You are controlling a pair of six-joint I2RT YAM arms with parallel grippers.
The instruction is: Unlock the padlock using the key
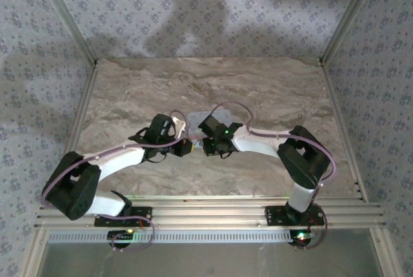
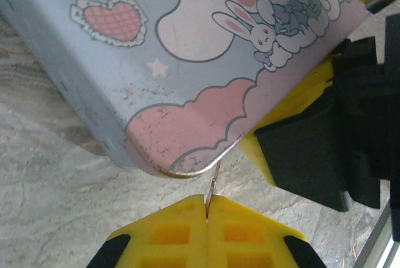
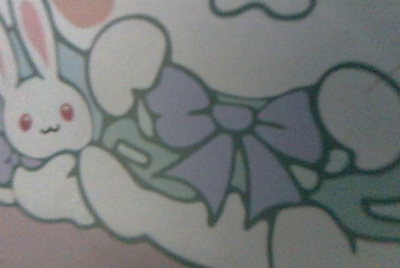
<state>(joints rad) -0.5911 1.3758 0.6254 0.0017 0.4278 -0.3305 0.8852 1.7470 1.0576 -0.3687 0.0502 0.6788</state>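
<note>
Below tin — left tool, key edge-on

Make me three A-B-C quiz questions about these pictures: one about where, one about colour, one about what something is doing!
1. Where is the grey-blue rectangular tin with the cartoon bunny lid? A) middle of the marble-look table B) far left corner C) on the floor
2. What colour are the left hand's fingers? A) red B) yellow C) green
3. What are those fingers doing? A) spread wide B) squeezing the tin C) pressed shut on a thin silvery metal sliver
Answers: 1 A, the top view shows it mid-table. 2 B, the left wrist view shows yellow. 3 C, no gap, sliver sticking out.
</note>
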